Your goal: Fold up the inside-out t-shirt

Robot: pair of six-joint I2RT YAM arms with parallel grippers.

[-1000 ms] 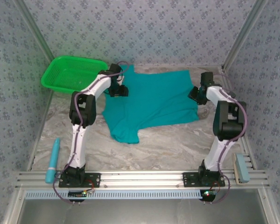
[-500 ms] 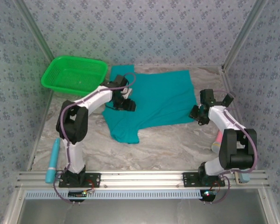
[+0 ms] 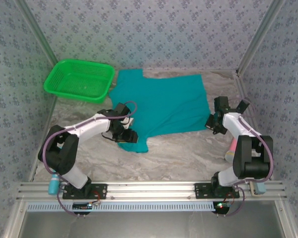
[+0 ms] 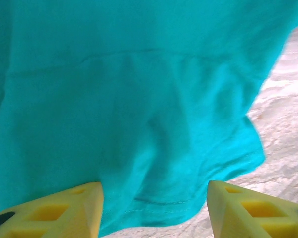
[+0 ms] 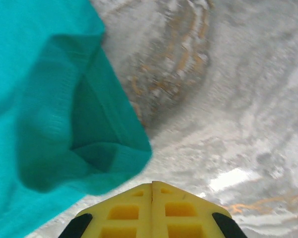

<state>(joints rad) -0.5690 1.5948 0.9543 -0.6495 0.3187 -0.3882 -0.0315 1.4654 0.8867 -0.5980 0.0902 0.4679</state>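
Left arm (image 3: 87, 126): white links, black joints, purple cable looped alongside.
Right arm (image 3: 233, 121): same white-and-black build, purple cable.
Bases (image 3: 82, 190): black plates, 7 and 5 o'clock.
Left gripper (image 4: 155, 198): yellow wedge fingers, recessed pockets, black backing.
Right gripper (image 5: 152, 191): identical yellow.

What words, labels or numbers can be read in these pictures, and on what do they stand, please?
None can be read. The t-shirt shows plain teal cloth with no lettering in view; the basket and the wallpaper carry no words.
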